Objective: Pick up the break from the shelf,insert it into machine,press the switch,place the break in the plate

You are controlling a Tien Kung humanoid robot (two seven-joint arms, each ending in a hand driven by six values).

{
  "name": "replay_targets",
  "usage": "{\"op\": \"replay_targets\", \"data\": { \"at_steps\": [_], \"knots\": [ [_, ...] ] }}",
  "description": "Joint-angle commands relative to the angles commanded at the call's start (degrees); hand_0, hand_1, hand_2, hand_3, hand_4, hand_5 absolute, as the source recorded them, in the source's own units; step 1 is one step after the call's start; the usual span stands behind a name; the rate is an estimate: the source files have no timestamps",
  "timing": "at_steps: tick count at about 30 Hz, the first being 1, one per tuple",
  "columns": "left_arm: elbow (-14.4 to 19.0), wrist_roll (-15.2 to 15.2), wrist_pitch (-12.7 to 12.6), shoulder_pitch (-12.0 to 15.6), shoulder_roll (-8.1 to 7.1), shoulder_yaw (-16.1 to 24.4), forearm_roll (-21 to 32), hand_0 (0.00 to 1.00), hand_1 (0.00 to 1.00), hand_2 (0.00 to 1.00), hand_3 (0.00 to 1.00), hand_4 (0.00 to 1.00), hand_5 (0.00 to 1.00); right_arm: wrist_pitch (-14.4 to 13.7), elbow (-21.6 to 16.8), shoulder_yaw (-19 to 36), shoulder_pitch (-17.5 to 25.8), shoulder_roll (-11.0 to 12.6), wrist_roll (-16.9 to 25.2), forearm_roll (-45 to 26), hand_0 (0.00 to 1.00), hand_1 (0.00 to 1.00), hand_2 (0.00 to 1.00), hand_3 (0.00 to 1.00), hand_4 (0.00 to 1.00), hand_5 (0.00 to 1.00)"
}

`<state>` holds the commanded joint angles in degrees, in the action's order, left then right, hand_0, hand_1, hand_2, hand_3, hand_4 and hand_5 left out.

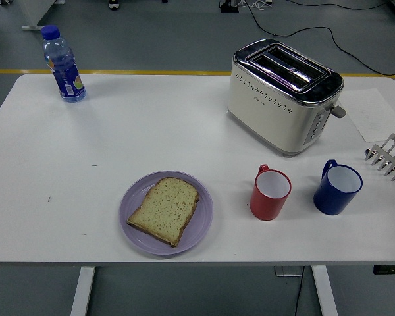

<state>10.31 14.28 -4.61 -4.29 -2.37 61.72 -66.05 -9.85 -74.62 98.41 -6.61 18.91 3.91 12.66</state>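
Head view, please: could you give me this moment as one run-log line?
bread slice: flat on purple plate | toaster: slots empty | rack: empty, right edge | hands: out of view

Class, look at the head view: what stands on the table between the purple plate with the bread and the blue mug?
The red mug stands between the purple plate and the blue mug, seen in the head view; it touches neither.

toast rack [389,157] — cut off right
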Motion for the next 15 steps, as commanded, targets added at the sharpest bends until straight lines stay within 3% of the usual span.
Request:
{"op": "replay_targets", "data": {
  "at_steps": [15],
  "knots": [
    [0.0,-0.1,0.1,-0.1,0.02,-0.5,0.4,0.683,0.705,0.711,0.564,0.282,0.907,-0.2,1.4,1.6,2.0,-1.5,-0.2,0.6,0.732,0.698,0.72,0.654,0.512,0.36]
  ]
}}
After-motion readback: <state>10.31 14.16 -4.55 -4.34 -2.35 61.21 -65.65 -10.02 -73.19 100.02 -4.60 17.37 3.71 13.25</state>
